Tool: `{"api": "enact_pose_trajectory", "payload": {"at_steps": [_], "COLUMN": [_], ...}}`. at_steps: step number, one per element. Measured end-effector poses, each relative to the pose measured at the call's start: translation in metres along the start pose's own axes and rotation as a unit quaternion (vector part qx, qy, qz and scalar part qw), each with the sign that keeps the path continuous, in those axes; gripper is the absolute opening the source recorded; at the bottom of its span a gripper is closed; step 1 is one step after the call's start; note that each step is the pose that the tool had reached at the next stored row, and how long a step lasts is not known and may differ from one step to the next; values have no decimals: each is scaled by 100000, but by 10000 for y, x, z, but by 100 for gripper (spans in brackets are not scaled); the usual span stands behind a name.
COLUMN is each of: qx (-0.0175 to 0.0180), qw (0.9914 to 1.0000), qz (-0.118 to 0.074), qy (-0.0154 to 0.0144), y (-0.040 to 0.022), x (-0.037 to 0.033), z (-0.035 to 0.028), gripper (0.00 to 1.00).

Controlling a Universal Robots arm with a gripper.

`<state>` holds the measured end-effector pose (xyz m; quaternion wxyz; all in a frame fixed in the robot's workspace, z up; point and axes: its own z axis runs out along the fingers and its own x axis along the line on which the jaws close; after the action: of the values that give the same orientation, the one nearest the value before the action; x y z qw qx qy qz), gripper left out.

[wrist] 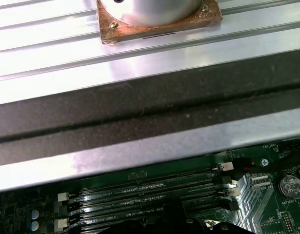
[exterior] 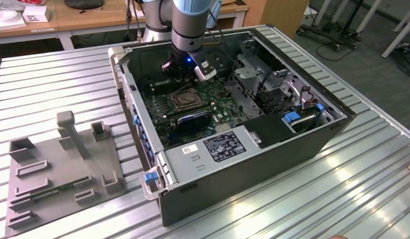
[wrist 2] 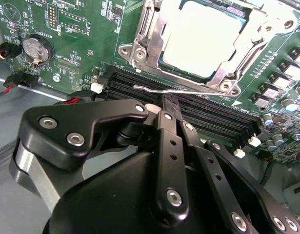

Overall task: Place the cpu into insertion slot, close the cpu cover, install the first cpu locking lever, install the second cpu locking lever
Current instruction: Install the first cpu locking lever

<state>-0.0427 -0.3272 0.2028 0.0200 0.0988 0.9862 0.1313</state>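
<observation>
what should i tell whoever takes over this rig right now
Claw: shut, tip right beside the thin locking lever that lies along the socket's edge next to the memory slots.
Cpu: seated in the insertion slot, with the cpu cover down over it.
Done: cpu placed, cover closed.
Left: the locking levers. Whether the one by the claw is hooked cannot be told.
</observation>
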Motion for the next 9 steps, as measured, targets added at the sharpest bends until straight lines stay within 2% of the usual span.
{"api": "enact_pose_trajectory", "payload": {"at_steps": [9], "qx": [-25], "qw": [100000], "qz": [-1], "qy": [-8], "y": [10], "x": [0], "z": [-34], "gripper": [10]}}
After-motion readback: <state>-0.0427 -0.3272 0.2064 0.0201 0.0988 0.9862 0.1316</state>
